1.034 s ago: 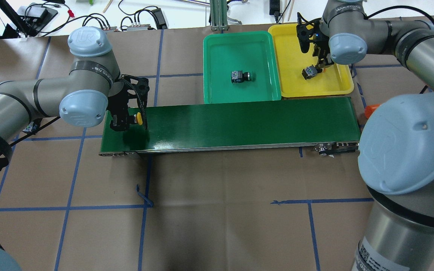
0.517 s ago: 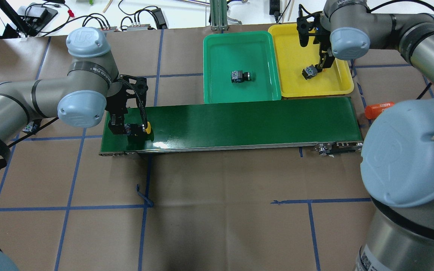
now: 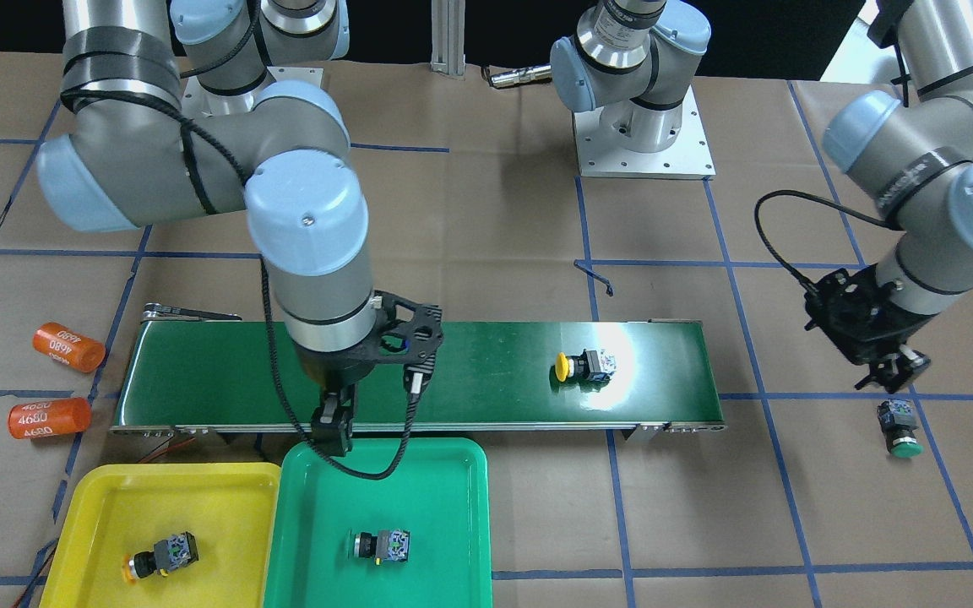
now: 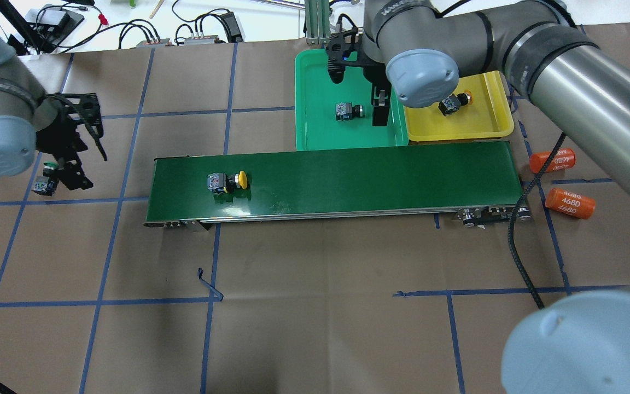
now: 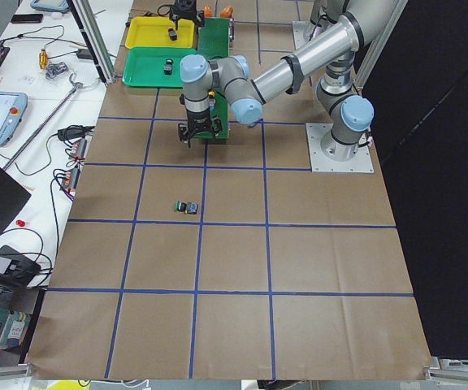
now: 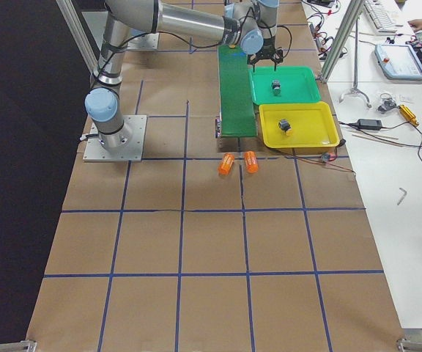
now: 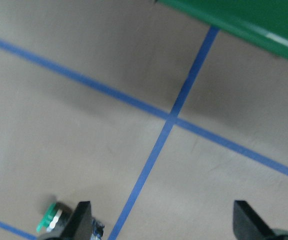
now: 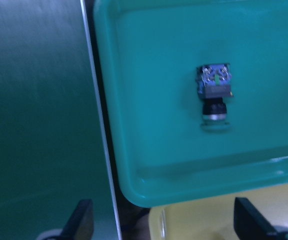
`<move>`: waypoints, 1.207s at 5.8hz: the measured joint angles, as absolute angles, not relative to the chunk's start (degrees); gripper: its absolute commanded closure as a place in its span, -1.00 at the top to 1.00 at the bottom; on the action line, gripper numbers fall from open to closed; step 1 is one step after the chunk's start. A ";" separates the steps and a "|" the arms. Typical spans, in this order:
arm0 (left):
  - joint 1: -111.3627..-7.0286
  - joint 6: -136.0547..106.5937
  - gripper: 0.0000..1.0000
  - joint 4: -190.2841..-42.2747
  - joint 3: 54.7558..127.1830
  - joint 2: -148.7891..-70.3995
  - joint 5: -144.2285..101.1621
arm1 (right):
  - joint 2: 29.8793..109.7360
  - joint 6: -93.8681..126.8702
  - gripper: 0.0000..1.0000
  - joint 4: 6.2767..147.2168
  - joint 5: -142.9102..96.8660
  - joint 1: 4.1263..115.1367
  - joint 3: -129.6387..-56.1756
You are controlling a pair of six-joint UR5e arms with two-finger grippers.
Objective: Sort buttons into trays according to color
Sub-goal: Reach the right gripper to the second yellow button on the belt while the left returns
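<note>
Left gripper gaped empty just beside green-capped black push-button on brown paper table. Right gripper gaped empty above green plastic tray edge. Yellow-capped black push-button lay on dark green conveyor belt.

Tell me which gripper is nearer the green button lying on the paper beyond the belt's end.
Left. The left gripper hangs just beside the green button; the right gripper is far off, over the edge of the green tray.
</note>
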State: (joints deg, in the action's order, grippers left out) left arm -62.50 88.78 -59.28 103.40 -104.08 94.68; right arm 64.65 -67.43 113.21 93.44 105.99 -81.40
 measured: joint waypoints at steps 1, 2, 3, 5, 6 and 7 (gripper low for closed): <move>-56.51 83.55 0.96 -55.64 103.24 -106.41 92.99 | 64.86 -63.78 1.00 112.93 93.26 109.22 -81.52; -52.47 77.55 0.95 -51.48 102.89 -110.08 91.84 | 64.62 -62.37 1.00 112.99 92.92 111.97 -81.54; -50.52 72.18 0.95 -48.68 102.10 -113.27 90.42 | 64.23 -61.78 1.00 113.16 92.67 114.38 -81.56; -49.87 66.37 0.95 -47.61 100.05 -117.35 86.67 | 62.20 -61.28 1.00 114.01 90.98 117.71 -81.72; -49.87 64.64 0.89 -47.51 99.46 -118.85 84.79 | 61.13 -62.54 1.00 114.90 89.83 118.29 -82.33; -49.89 63.28 0.00 -47.39 98.80 -120.52 83.44 | 60.60 -65.13 1.00 117.18 89.43 118.23 -84.37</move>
State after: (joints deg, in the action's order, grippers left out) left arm -49.89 63.28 -47.39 98.80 -120.52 83.44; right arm 60.60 -65.13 117.18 89.43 118.23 -84.37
